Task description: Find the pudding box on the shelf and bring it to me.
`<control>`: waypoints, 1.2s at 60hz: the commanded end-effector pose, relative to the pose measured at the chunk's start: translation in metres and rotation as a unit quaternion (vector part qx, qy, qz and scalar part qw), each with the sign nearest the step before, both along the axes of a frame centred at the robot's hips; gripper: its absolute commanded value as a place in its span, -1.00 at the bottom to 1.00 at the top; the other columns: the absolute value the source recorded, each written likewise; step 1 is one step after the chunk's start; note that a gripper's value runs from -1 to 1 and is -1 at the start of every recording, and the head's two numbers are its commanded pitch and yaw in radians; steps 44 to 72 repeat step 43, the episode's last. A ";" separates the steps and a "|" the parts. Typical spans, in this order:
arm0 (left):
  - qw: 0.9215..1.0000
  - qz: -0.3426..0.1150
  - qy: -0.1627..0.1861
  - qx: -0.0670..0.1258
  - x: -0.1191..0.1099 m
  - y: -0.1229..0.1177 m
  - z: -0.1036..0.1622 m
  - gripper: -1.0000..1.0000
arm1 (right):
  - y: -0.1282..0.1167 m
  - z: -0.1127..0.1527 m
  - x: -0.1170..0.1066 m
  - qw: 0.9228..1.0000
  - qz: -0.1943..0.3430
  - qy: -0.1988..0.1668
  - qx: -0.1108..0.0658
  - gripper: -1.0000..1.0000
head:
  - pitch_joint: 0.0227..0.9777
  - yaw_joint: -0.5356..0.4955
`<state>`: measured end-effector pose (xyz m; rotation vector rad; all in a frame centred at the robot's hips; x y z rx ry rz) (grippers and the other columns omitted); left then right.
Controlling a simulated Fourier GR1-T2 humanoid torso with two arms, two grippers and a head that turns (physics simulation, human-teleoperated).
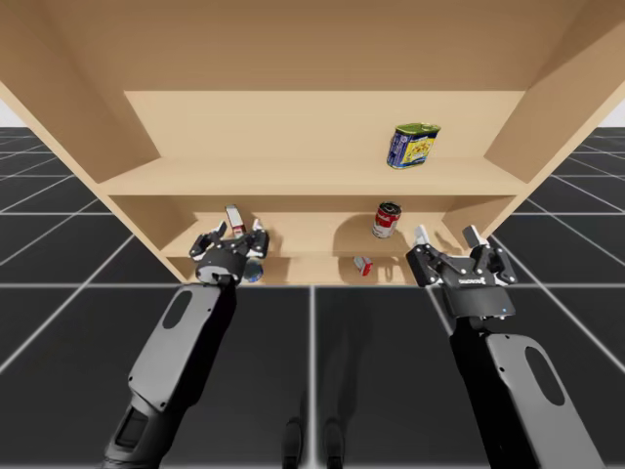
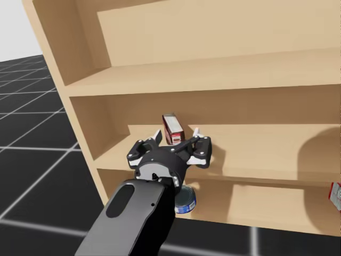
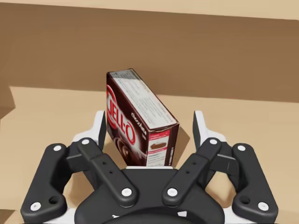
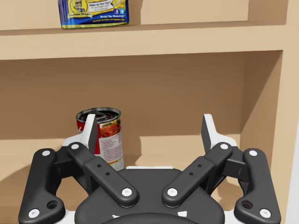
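Observation:
The pudding box (image 3: 140, 119) is a dark brown carton standing upright on the middle shelf board (image 1: 312, 234), turned at a slant. My left gripper (image 3: 149, 130) is open with the box's near end between its fingers (image 3: 98, 128), and a gap shows on each side. The head view has the same box (image 2: 172, 128) just ahead of my left gripper (image 2: 177, 134). From above, the box (image 1: 233, 219) stands at the shelf's left with my left gripper (image 1: 237, 234) at it. My right gripper (image 1: 446, 237) hangs open and empty before the shelf's right side.
A red can (image 4: 103, 135) stands on the middle shelf ahead of my right gripper (image 4: 149, 123). A blue and yellow tin (image 1: 413, 145) sits on the upper shelf. On the bottom shelf are a small red box (image 1: 362, 265) and a blue can (image 2: 185, 201).

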<state>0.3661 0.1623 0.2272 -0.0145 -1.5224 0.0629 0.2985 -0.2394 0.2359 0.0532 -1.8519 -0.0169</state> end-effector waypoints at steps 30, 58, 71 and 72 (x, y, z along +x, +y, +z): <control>0.998 -0.047 -0.014 0.043 -0.071 0.020 0.033 1.00 | -0.002 0.000 0.001 1.000 -0.001 0.000 0.005 -1.00 | 0.06 0.63; 0.996 -0.066 0.001 0.051 -0.120 0.044 0.038 1.00 | -0.003 0.000 0.001 1.000 -0.002 0.000 0.007 -1.00 | 0.05 0.64; 0.996 -0.066 0.001 0.051 -0.120 0.044 0.038 1.00 | -0.003 0.000 0.001 1.000 -0.002 0.000 0.007 -1.00 | 0.05 0.64; 0.996 -0.066 0.001 0.051 -0.120 0.044 0.038 1.00 | -0.003 0.000 0.001 1.000 -0.002 0.000 0.007 -1.00 | 0.05 0.64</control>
